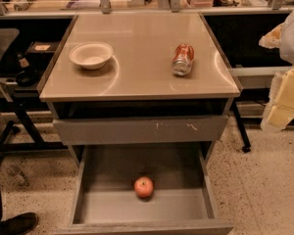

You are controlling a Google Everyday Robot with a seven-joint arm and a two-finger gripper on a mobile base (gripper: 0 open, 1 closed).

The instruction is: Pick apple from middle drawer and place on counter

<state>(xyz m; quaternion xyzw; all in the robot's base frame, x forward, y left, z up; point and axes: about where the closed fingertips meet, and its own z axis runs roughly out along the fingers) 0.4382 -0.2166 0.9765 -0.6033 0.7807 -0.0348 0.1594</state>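
Observation:
The apple (pixel 143 186), small and red-orange, lies on the floor of the open middle drawer (pixel 93 204), near the centre. The drawer is pulled out below the cabinet's front. The counter (pixel 137 67) is the glossy beige top of the cabinet above it. My gripper (pixel 284 99) hangs at the right edge of the view, beside the cabinet's right side well above counter height, well away from the apple. It holds nothing that I can see.
A white bowl (pixel 91 55) stands on the counter's left part. A red-and-silver can (pixel 182 59) lies on its right part. A closed drawer front with white scratches (pixel 142 129) sits above the open drawer. Dark tables flank the cabinet; a shoe (pixel 17 223) shows at bottom left.

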